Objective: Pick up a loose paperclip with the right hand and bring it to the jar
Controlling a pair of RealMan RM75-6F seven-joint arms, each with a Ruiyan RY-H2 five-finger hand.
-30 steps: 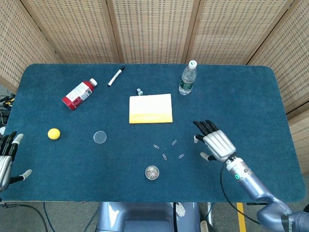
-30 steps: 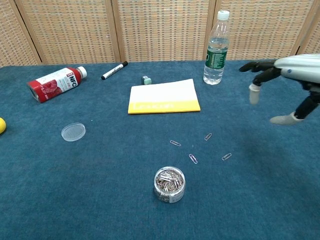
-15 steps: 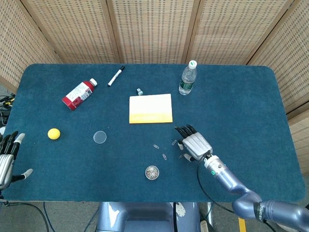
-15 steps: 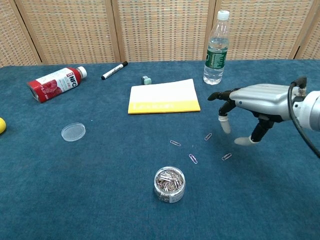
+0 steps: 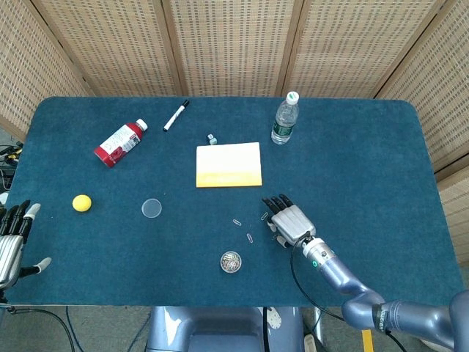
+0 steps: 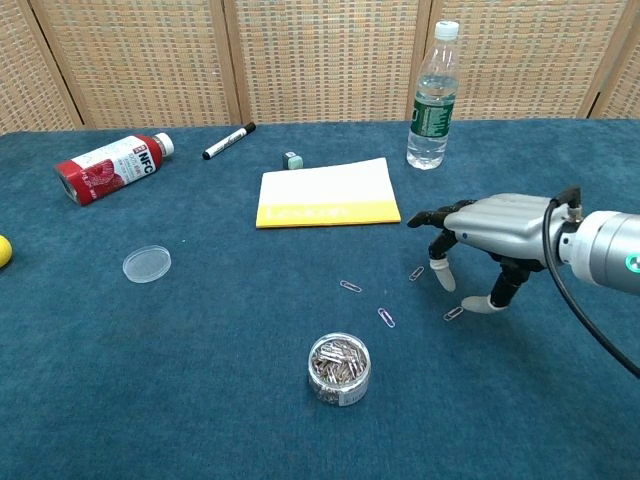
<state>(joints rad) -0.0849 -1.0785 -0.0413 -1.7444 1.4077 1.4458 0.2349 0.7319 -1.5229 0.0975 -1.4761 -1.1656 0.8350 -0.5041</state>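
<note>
Several loose paperclips lie on the blue table: one (image 6: 350, 286) on the left, one (image 6: 386, 317) nearer the jar, one (image 6: 416, 273) and one (image 6: 453, 313) under my right hand. The small clear jar (image 6: 339, 368) (image 5: 231, 262) full of paperclips stands open near the front edge. My right hand (image 6: 480, 237) (image 5: 287, 220) hovers palm down just above the right-hand paperclips, fingers spread, holding nothing. My left hand (image 5: 12, 238) is held open above the table's front left corner, seen only in the head view.
The jar's clear lid (image 6: 147, 264) lies to the left. A yellow and white notepad (image 6: 326, 192), a water bottle (image 6: 432, 98), a small light-blue block (image 6: 292, 159), a marker (image 6: 229, 141), a red bottle (image 6: 110, 166) and a yellow ball (image 5: 81, 203) are spread over the table.
My right hand has moved left and down from the table's right side to just over the right-hand paperclips. The left hand stayed put.
</note>
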